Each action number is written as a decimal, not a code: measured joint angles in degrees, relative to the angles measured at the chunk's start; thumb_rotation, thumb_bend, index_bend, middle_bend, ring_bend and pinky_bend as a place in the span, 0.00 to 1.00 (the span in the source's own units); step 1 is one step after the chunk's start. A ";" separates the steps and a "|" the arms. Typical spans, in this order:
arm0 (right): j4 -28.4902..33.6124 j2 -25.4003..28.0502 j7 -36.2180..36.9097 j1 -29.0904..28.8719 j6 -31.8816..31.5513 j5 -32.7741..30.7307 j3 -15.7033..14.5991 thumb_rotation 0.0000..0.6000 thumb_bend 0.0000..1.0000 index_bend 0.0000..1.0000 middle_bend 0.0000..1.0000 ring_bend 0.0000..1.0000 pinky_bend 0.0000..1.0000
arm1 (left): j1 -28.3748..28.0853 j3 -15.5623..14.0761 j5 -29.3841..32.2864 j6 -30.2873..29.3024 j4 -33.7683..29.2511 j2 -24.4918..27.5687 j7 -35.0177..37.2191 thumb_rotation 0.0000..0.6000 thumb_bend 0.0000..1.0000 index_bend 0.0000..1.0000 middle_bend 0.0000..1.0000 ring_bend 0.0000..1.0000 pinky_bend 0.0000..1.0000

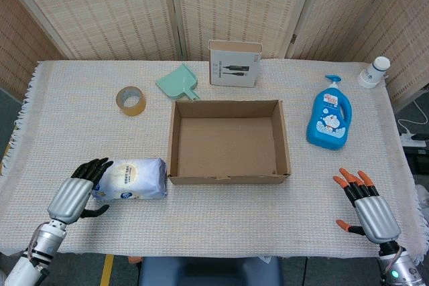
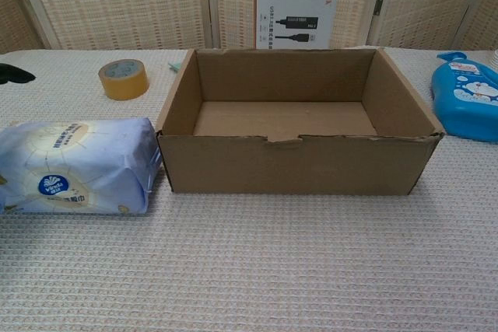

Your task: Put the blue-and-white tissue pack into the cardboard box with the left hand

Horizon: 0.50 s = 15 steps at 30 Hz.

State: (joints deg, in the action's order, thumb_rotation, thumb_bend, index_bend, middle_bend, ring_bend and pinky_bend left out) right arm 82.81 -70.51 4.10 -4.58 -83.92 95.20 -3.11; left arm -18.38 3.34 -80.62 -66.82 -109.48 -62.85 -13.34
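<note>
The blue-and-white tissue pack (image 1: 131,179) (image 2: 76,166) lies flat on the table, just left of the open cardboard box (image 1: 228,177) (image 2: 296,162). My left hand (image 1: 78,191) hovers at the pack's left end with fingers spread, black fingertips over its edge; whether they touch it is unclear. In the chest view only a black fingertip (image 2: 14,75) shows at the left border. My right hand (image 1: 368,206) is open near the table's front right edge, holding nothing. The box is empty.
A tape roll (image 1: 131,100) and a green dustpan (image 1: 179,83) lie behind the pack. A white product box (image 1: 234,63) stands behind the cardboard box. A blue bottle (image 1: 330,116) lies right of it, and a small white bottle (image 1: 374,72) sits at the far right corner.
</note>
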 measured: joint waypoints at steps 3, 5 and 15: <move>-0.16 0.01 0.19 -0.01 0.05 -0.22 0.06 1.00 0.00 0.12 0.00 0.00 0.00 | -1.72 0.66 2.36 2.23 -0.54 -1.44 -1.66 1.00 0.20 0.00 0.00 0.00 0.09; -0.26 -0.01 0.36 -0.03 0.13 -0.31 0.07 1.00 0.00 0.12 0.00 0.00 0.00 | -3.01 1.13 3.86 3.74 -0.98 -2.09 -2.41 1.00 0.20 0.00 0.00 0.00 0.09; -1.26 -0.03 1.77 0.10 -0.11 -0.97 0.31 1.00 0.00 0.12 0.00 0.00 0.00 | -8.86 3.24 10.88 7.44 -0.17 -6.55 -10.43 1.00 0.20 0.00 0.00 0.00 0.06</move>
State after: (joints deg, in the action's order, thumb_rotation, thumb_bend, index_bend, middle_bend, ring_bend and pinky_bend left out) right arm 81.54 -70.55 5.86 -4.49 -84.03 94.23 -2.80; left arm -27.24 6.58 -69.73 -59.38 -109.65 -69.39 -23.76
